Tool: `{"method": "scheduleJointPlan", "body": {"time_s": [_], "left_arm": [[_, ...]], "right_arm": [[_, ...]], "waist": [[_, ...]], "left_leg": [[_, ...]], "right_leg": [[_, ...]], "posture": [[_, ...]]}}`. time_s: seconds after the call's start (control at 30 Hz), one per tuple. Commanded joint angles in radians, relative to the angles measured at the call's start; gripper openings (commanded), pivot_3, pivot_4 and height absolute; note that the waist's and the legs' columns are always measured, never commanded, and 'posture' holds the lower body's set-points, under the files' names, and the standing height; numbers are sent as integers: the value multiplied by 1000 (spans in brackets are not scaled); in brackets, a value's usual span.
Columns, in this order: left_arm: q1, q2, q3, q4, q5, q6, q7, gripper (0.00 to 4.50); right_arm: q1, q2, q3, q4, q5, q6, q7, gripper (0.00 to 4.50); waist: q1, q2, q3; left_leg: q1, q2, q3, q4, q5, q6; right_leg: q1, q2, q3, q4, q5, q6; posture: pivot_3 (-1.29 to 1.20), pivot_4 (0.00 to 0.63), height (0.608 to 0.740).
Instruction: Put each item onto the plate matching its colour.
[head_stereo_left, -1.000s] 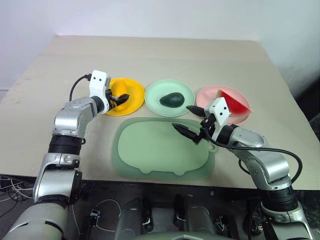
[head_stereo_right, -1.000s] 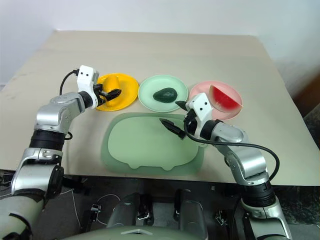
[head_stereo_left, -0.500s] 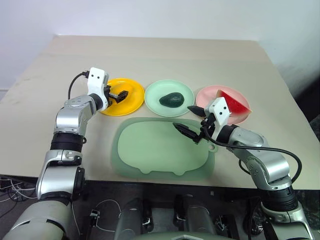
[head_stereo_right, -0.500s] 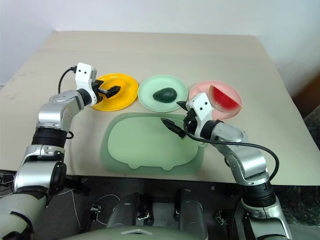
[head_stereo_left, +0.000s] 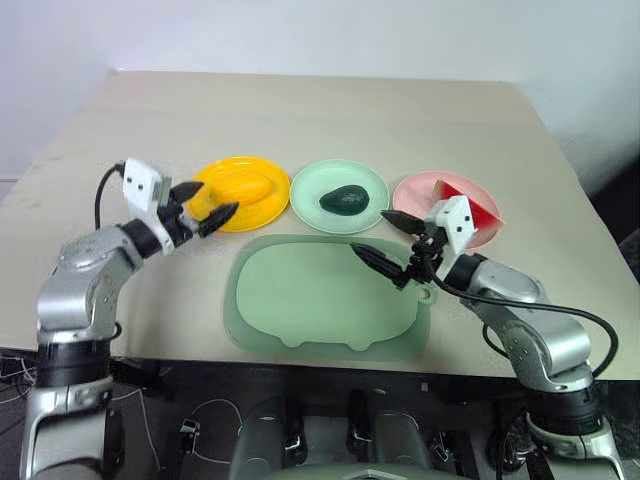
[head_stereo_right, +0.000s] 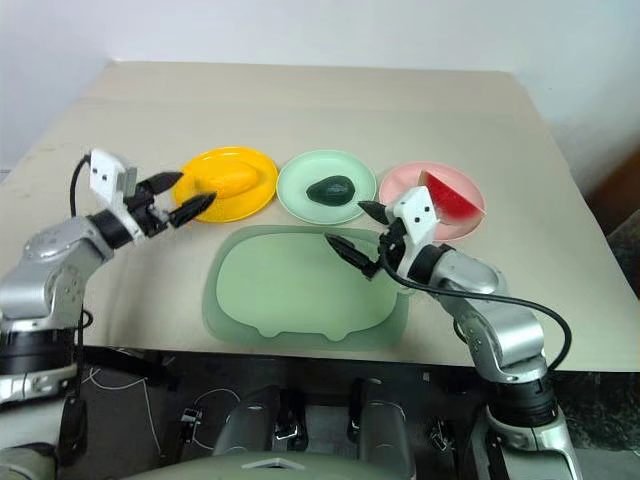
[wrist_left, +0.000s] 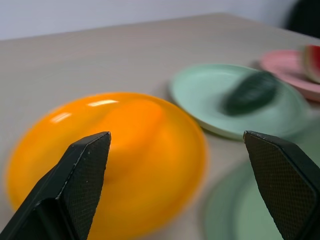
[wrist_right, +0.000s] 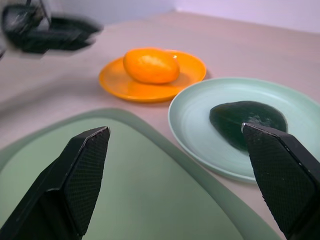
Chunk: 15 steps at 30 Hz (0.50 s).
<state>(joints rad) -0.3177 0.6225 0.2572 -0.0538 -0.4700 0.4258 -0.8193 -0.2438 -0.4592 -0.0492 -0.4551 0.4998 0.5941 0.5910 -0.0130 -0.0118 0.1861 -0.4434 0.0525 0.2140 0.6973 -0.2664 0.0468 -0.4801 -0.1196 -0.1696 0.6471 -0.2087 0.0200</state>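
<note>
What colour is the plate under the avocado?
Pale mint green plate, clearest in the right wrist view.

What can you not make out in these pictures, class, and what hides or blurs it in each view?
- Pink plate, head views: its near rim is hidden behind the right gripper.
- Watermelon wedge, left wrist view: cut off by the picture's edge.
- Mango, left wrist view: blurred, its outline merges with the yellow plate.
- Left gripper, right wrist view: blurred.
- Avocado, right wrist view: partly behind a finger.
</note>
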Motion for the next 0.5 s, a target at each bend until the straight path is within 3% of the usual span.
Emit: {"method": "scheduleJointPlan", "body": {"time_s": [0.03, 0.27, 0.5], "left_arm": [[47, 9, 34, -57, -18, -86, -43, 4465], [177, -18, 18, -103, -32, -178, -100, 4465], [202, -34, -1, -117, -24, -207, -98, 4465]], "right_arm": [[13, -11, -43, -52, 25, -38, 11, 4500], [64, -56, -92, -46, 55, -53, 59, 4500], [126, -109, -154, -41, 111, -58, 122, 4500]], "waist": [[2, 0, 0], [2, 0, 0], [1, 0, 0]], "left_leg": [[0, 0, 0, 0, 0, 0], [0, 0, 0, -1, -1, 2], [0, 0, 0, -2, -1, 2]], "right_leg": [[0, 0, 0, 0, -1, -1], [0, 0, 0, -4, -1, -3], [0, 0, 0, -4, -3, 0]], "posture": [[0, 150, 696], [0, 150, 696], [0, 150, 696]]}}
